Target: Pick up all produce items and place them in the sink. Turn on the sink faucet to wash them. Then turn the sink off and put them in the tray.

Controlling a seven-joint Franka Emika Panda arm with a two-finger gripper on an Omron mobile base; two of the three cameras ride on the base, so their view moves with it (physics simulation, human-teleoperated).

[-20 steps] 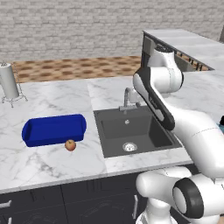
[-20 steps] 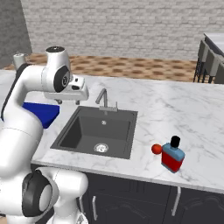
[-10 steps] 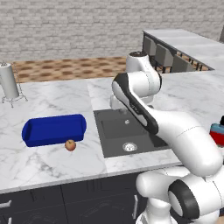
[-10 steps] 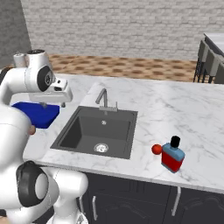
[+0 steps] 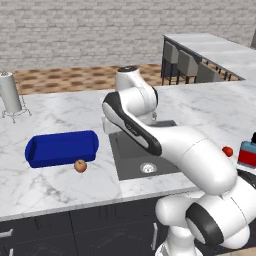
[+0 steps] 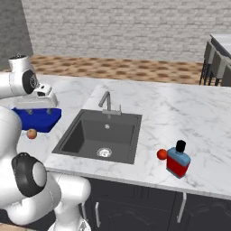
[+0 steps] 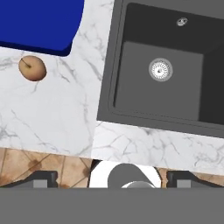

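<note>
Two small round fruits wait on the white marble desk, well apart and on opposite sides of the dark grey recessed sink with its round silver drain. The orange-red apple-like fruit lies left of the sink, just beside the long deep-blue tray with rounded corners. The brighter red tomato-like fruit sits right of the sink, touching or nearly touching the red-and-blue boxy bottle. A slim silver gooseneck faucet stands at the sink's far rim.

The pincer hangs high between sink and tray, looking straight down. Its tips are barely in view, but they are far apart, so I can tell it is spread.

Risks, as I judge them: a round fruit can roll off under an off-centre pinch, perhaps toward the desk's front edge. The apple-like fruit sits so close to the tray's rim that a descending finger could strike the rim. On the far side, the bottle crowds the tomato-like fruit and could be knocked.

Beyond the desk are a wood-patterned floor and a grey brick wall. Left of the tray stands a white cylinder on a wire stand.
</note>
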